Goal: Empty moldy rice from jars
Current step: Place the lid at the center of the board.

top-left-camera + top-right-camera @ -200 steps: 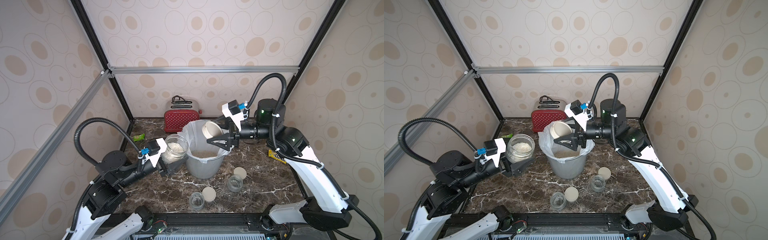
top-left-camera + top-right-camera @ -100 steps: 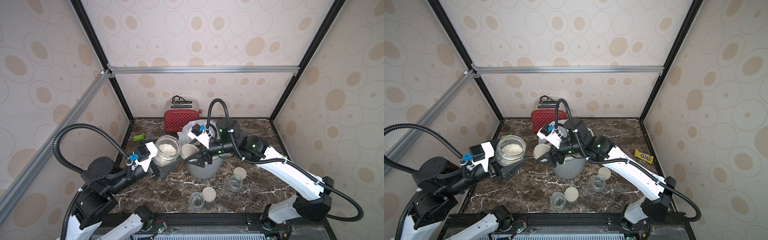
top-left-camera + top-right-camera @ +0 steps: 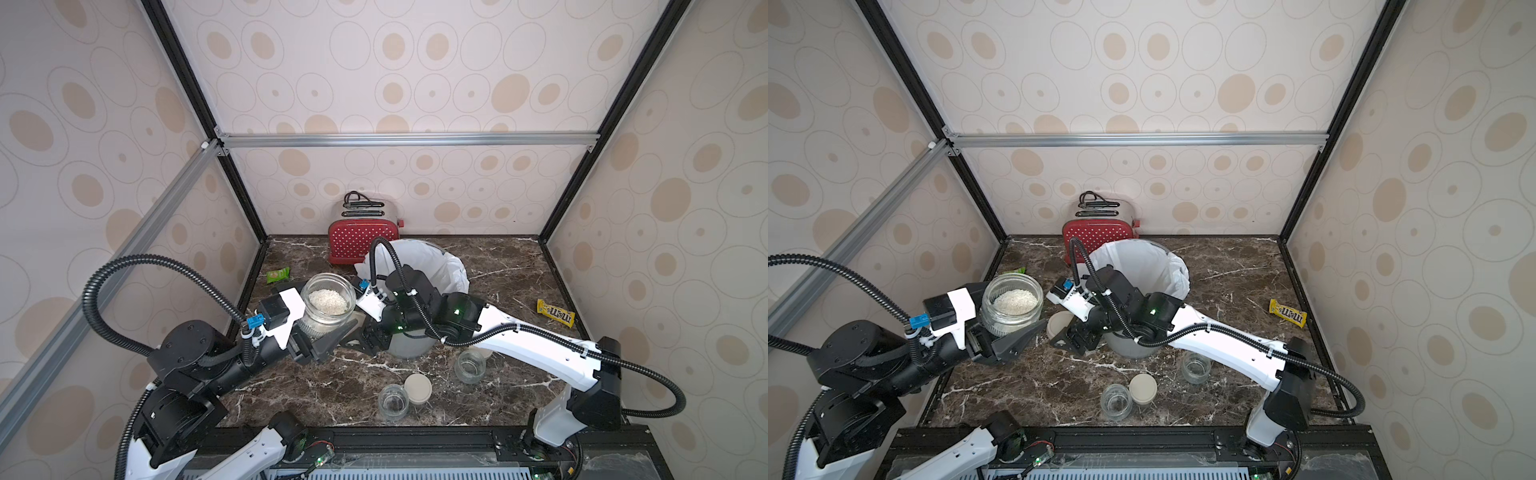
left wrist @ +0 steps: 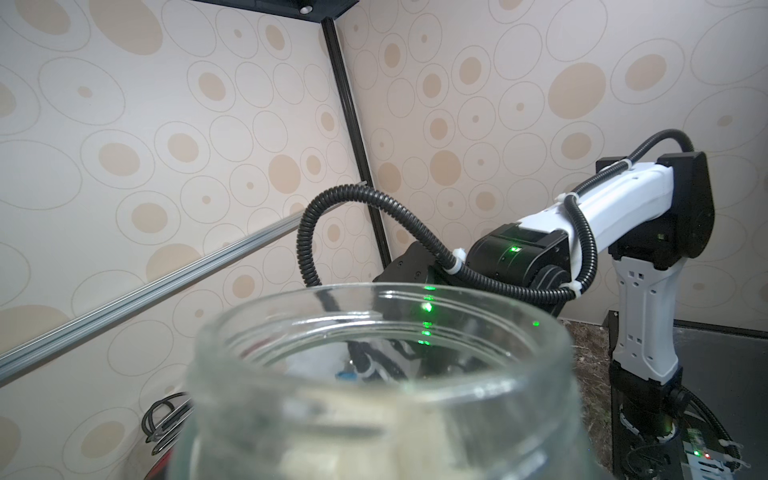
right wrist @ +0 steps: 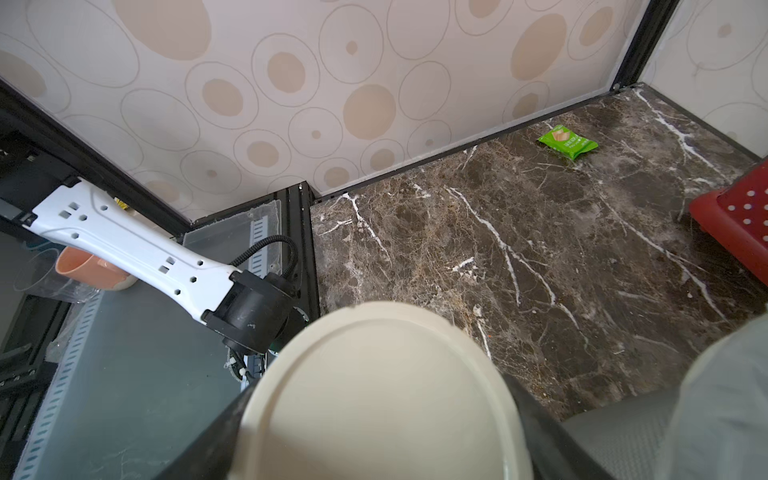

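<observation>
An open glass jar (image 3: 328, 303) (image 3: 1011, 305) holding pale moldy rice (image 3: 327, 300) (image 3: 1014, 301) is upright and lifted off the table, left of the bin. My left gripper (image 3: 320, 334) (image 3: 1000, 338) is shut on its lower body. In the left wrist view the jar (image 4: 374, 395) fills the foreground and hides the fingers. My right gripper (image 3: 1068, 332) (image 3: 365, 332) is shut on a round cream lid (image 3: 1059, 324) (image 5: 382, 399), low beside the jar and against the bin's left front. Two other jars (image 3: 392, 401) (image 3: 469, 365) stand empty at the table's front.
The grey bin with white liner (image 3: 453, 266) (image 3: 1167, 257) stands mid-table, with my right arm across its front. A red toaster (image 3: 363, 245) is behind it. A loose lid (image 3: 417, 388) lies by the front jars. A green packet (image 5: 567, 142) and a yellow candy packet (image 3: 555, 312) lie near the side walls.
My right arm swung from above the bin down and to the left with the lid. My left arm drew the rice jar slightly left, away from the bin.
</observation>
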Motion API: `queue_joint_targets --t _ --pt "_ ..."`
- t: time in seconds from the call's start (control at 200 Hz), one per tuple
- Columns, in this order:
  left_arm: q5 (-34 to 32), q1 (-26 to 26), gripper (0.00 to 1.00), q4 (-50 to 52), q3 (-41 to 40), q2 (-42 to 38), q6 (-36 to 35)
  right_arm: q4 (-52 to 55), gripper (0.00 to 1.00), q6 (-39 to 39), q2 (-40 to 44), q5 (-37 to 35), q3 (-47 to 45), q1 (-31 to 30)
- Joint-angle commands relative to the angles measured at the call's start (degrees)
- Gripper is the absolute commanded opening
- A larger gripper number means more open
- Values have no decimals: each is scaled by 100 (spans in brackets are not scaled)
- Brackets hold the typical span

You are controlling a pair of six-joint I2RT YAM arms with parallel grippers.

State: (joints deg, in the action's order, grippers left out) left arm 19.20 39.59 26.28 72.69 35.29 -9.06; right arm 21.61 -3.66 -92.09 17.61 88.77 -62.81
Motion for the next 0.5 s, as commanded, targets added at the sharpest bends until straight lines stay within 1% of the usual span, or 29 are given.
queue_joint_targets --t 0.0,0.165,0.406,0.496 --pt "56 2 44 -238 271 -88 -131 -145 48 -231 -244 -439 -223 -167" --pt "63 0 44 -212 283 -91 -150 -126 48 -273 -462 -831 -197 -421" --pt "73 -3 44 -233 277 -82 -158 135 48 -102 -644 -1257 198 -445" --pt "73 4 44 -238 275 -91 -158 138 48 -223 -762 -1279 157 -461"
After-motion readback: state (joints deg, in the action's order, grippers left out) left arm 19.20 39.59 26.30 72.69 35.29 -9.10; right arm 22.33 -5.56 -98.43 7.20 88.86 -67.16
